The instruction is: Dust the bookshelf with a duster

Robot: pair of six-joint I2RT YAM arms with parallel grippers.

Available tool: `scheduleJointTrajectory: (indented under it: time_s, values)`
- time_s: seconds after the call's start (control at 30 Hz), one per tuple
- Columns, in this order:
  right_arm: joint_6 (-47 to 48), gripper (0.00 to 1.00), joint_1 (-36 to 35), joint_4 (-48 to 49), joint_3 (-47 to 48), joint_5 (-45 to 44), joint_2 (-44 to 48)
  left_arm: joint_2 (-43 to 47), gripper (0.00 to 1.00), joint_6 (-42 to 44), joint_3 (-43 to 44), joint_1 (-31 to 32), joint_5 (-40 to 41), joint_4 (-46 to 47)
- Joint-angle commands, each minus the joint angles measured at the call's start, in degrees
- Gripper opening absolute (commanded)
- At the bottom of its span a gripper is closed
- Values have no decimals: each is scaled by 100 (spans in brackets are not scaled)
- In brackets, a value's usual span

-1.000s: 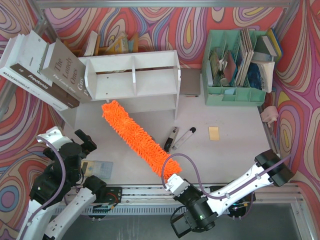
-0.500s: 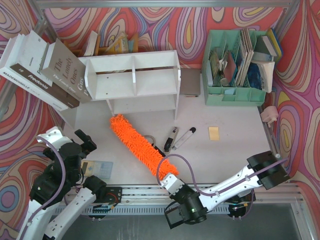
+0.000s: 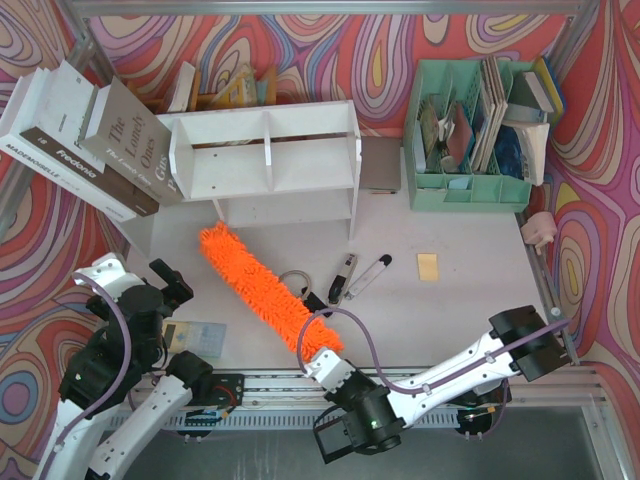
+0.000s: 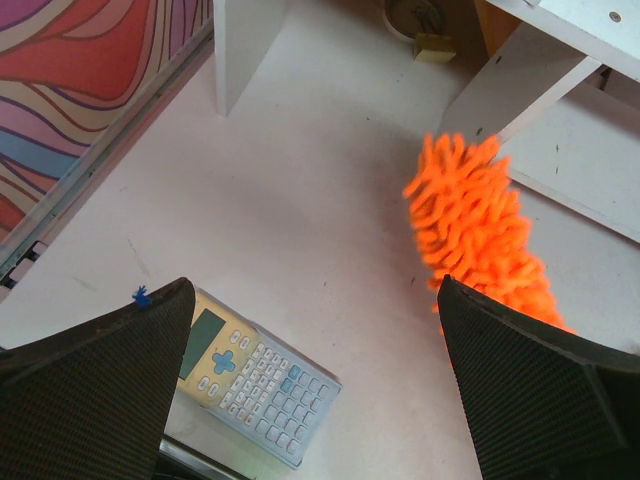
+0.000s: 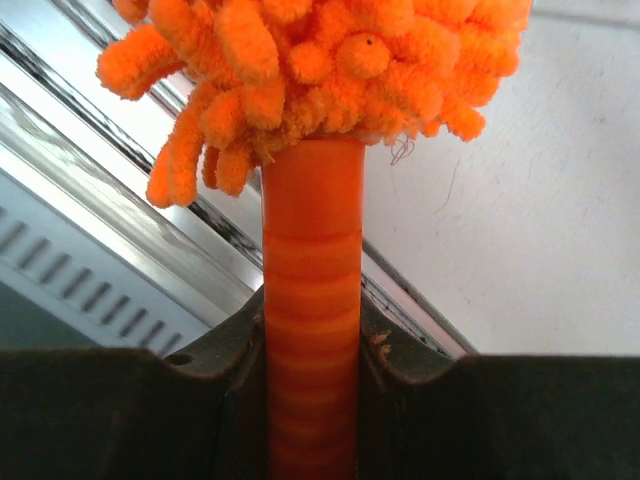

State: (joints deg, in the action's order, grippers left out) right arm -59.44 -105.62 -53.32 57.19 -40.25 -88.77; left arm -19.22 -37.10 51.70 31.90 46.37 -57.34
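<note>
The white two-tier bookshelf point(image 3: 265, 160) stands at the back, left of middle. The orange fluffy duster point(image 3: 255, 285) lies slanted in front of it, with its tip a little short of the shelf's lower left leg. My right gripper point(image 3: 322, 365) is at the near edge, shut on the duster's orange handle point(image 5: 312, 300), with the fluffy head point(image 5: 320, 60) just beyond the jaws. My left gripper point(image 3: 168, 290) is open and empty at the left, above a calculator point(image 4: 255, 375). The duster tip point(image 4: 480, 230) and a shelf leg point(image 4: 245, 40) show in the left wrist view.
Large white and grey books point(image 3: 85, 135) lean at the back left. A mint green organiser point(image 3: 470, 140) stands at the back right. Two pens point(image 3: 358, 277) and a yellow note point(image 3: 428, 266) lie right of the duster. The calculator point(image 3: 195, 335) lies near the front left edge.
The right gripper has slid left along the near edge with the handle. The duster's tip pulled back from the shelf front, then swung left.
</note>
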Motion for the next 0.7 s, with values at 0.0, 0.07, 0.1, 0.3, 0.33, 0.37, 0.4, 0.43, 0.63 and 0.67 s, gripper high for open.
scheduleJointTrajectory:
  time_s: [0.0, 0.07, 0.1, 0.3, 0.33, 0.37, 0.4, 0.43, 0.63, 0.67]
  values:
    - [-227, 0, 94, -494, 527, -1079, 129, 67, 98, -8, 42, 35, 100, -84]
    - [-202, 0, 126, -501, 598, -1149, 176, 82, 98, -16, 33, 34, 109, -84]
    - [-135, 0, 147, -428, 585, -1134, 205, 92, 98, -10, 33, 35, 113, -84]
    - [159, 0, 284, 302, -5, -474, 292, 81, 98, -4, 25, 33, 114, -77]
    - [206, 0, 290, 468, -133, -317, 297, 73, 98, -7, 31, 31, 110, -80]
    - [252, 0, 296, 620, -262, -169, 294, 68, 98, -8, 33, 35, 109, -76]
    - [279, 0, 297, 715, -360, -49, 277, 60, 98, 1, 33, 34, 110, -74]
    - [294, 0, 296, 809, -429, 64, 250, 55, 98, 1, 25, 32, 107, -68]
    - [332, 0, 332, 1053, -593, 277, -47, 46, 98, 1, 34, 31, 109, -69]
    - [333, 0, 366, 1037, -560, 214, -58, 49, 98, 1, 41, 34, 109, -74]
